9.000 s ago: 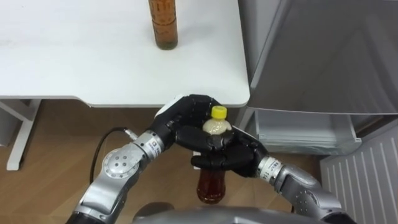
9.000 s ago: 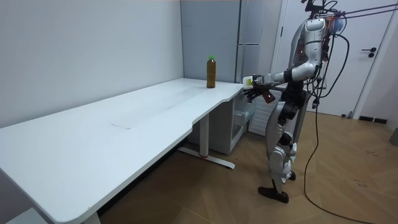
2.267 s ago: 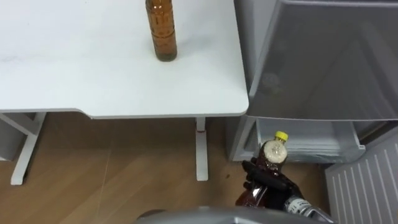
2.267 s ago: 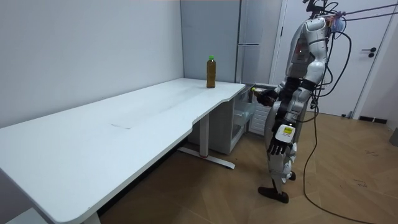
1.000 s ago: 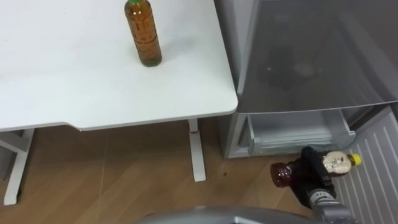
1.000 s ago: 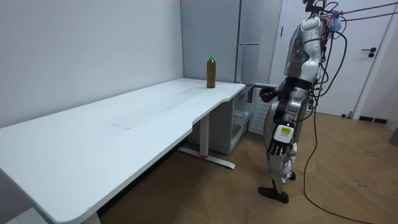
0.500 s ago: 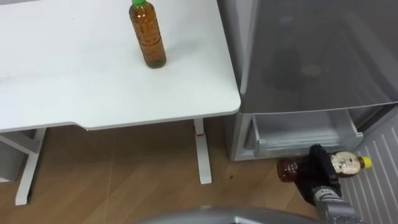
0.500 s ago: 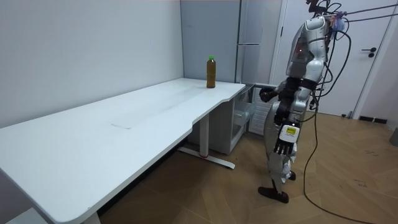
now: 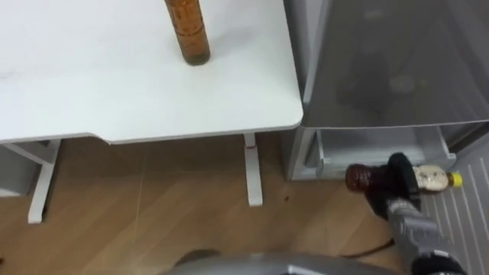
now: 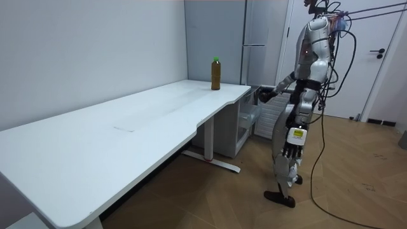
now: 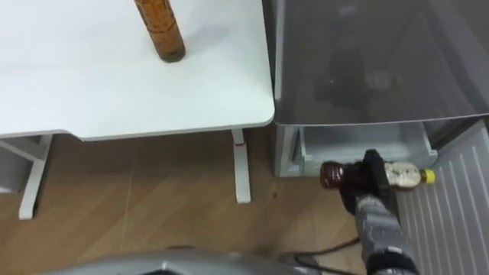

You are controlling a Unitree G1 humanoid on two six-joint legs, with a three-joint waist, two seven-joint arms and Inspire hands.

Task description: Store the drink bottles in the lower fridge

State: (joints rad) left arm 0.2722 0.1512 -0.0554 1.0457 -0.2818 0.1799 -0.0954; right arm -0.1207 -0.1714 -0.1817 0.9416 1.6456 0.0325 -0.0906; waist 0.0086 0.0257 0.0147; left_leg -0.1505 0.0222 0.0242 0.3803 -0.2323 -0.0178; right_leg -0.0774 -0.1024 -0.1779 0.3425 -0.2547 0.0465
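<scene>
Bottle of dark drink [image 9: 357, 178] lies on its side in the fingers of the right hand [image 9: 398, 182], which are curled tightly round its middle. Its brown base points left and its yellow cap [image 9: 456, 180] points right. The right forearm runs down from the hand to the lower right edge of the eye view. The held bottle hangs above the wooden floor [image 9: 153, 214], at the near edge of the pale drawer [image 9: 374, 143] of the open lower fridge compartment; whether it touches the drawer cannot be told. To its right is the ribbed inner face of the lower fridge door [image 9: 475, 218]. Above the drawer is the grey upper fridge front [image 9: 397, 61].

A second bottle [image 9: 188, 30], filled with amber drink, stands upright on the white tabletop [image 9: 114, 84] to the left, near its far right corner and well apart from the hand.

In the room view the robot stands upright at the tabletop's far end, facing the fridge. The left hand [image 10: 289, 151] hangs at its side, fingers loose and straight, holding nothing.
</scene>
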